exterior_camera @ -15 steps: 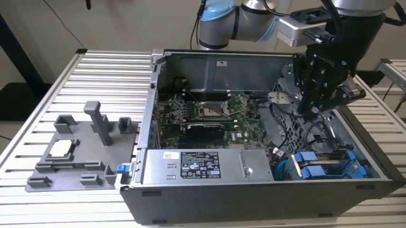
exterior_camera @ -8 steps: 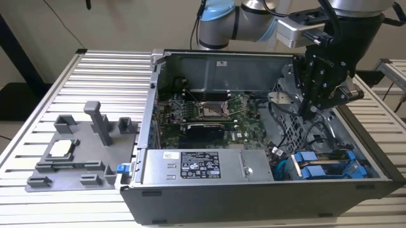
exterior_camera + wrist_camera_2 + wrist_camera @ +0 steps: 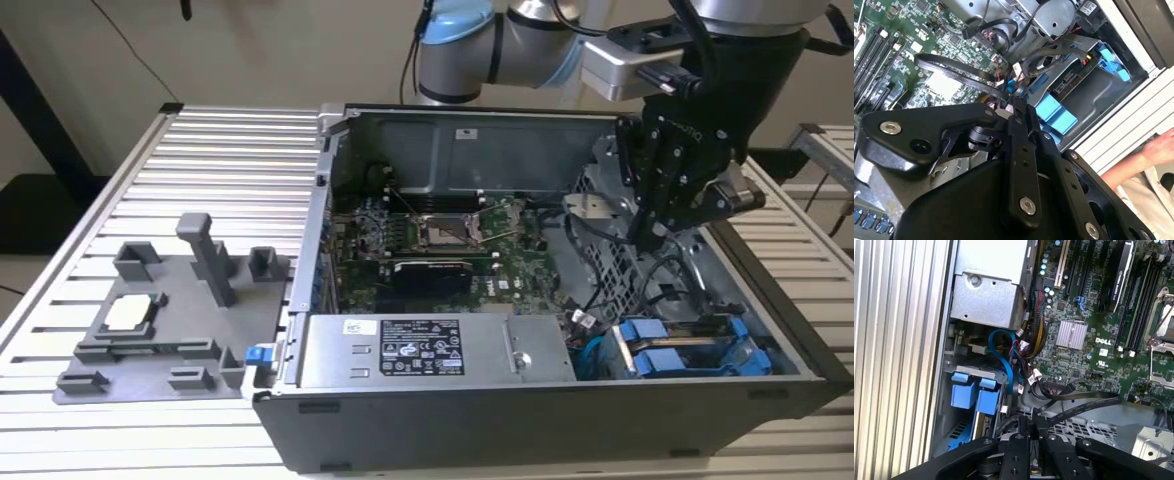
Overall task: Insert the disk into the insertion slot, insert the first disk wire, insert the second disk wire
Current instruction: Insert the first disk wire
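**Item: gripper (image 3: 650, 232).** Its black fingers are drawn together, with the tips down inside the open computer case (image 3: 534, 430). They sit over perforated metal beside the motherboard (image 3: 427, 240). In the first wrist view a black flat cable (image 3: 1084, 402) runs right up to the tips. We cannot tell whether it is pinched between them.

**Hazards, as we judge them:**
- Snagging. Loose black leads and a blue cable (image 3: 1006, 360) loop close around the fingers. Any sideways travel could hook one and drag its plug off the board.
- Misalignment. A connector brought in tilted could jam or bend at its socket, because the flat cable is stiff and twists the plug.
- Collision. The fingers stand close to the sheet metal and the board, so a low pass could scrape either.
- Bystander. A person's arm (image 3: 1149, 155) lies just beyond the case wall, near the arm's working space.

**Item: the disk (image 3: 661, 360).** We note its bright blue carrier tabs at the mouth of the insertion slot (image 3: 961, 371). This is in the case's near corner on the exterior view's right, just beside the labelled power-supply box (image 3: 414, 350). It appears to be seated. The disk lies apart from the gripper, nearer the case's front edge, with the tangle of cables between the two. The fingers touch neither the disk nor its carrier.
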`<state>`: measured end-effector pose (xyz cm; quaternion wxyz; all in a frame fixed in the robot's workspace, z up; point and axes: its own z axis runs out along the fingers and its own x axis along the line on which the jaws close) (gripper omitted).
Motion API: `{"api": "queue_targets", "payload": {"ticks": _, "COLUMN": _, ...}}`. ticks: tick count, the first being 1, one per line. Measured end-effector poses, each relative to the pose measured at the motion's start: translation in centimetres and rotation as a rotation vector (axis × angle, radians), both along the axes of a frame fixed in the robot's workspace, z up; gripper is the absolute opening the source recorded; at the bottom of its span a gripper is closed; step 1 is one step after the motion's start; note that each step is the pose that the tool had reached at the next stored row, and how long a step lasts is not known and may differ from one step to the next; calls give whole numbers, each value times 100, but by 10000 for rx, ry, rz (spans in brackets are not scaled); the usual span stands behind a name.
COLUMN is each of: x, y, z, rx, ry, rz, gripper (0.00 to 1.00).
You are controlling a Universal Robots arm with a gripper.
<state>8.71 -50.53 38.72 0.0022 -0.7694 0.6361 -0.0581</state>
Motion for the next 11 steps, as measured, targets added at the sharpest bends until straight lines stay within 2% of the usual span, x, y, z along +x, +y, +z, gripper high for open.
{"api": "queue_targets", "payload": {"ticks": 3, "x": 6, "y": -27, "z": -1, "rx": -1, "ry": 8, "rz": 0, "gripper": 16}}
{"api": "queue_targets", "payload": {"ticks": 11, "x": 86, "y": -198, "z": -10, "rx": 0, "ry": 125, "rz": 1, "gripper": 16}}
